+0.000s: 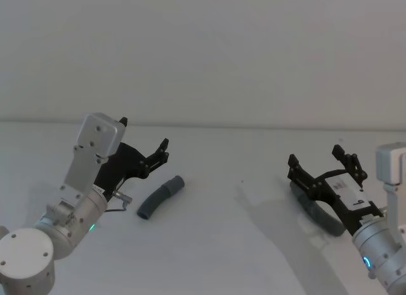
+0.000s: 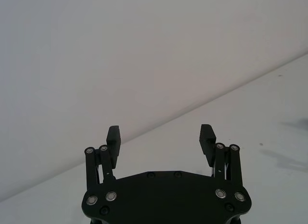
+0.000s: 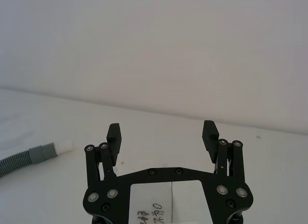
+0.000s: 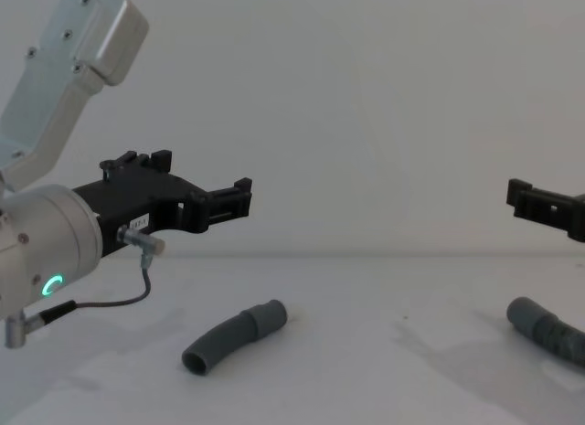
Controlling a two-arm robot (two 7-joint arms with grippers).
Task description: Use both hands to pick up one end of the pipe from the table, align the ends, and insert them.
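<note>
The left gripper (image 1: 143,137) hangs above the table (image 1: 241,250) on the robot's left side and points forward toward the wall (image 1: 203,54). Its two black fingers are spread wide apart and grasp nothing. On its thick silver wrist a green ring (image 4: 53,284) glows. Just beside this gripper, toward the middle of the table, lies the left pipe piece (image 1: 161,196), a short dark grey hose with a slight curve. It rests flat on the table and is apart from the fingers. Its smooth cuff end points toward the wall, and its other end, an open round mouth, points toward the robot. The right gripper (image 1: 317,157) hangs on the robot's right side, raised over the table. It is released as well, with the fingers wide open and nothing held between them. Under it lies the right pipe piece (image 1: 320,214), which the gripper partly hides in the head view. In the chest view this piece lies on the table below the fingers, and they do not touch it. In the right wrist view a ribbed hose lies on the table to one side of the open fingers, outside of them. It ends in a grey cuff (image 3: 42,152) with a white spigot tip (image 3: 64,147). I cannot tell with certainty which of the two pieces this is. The two pipe pieces are well apart from each other, each one near its own gripper.
</note>
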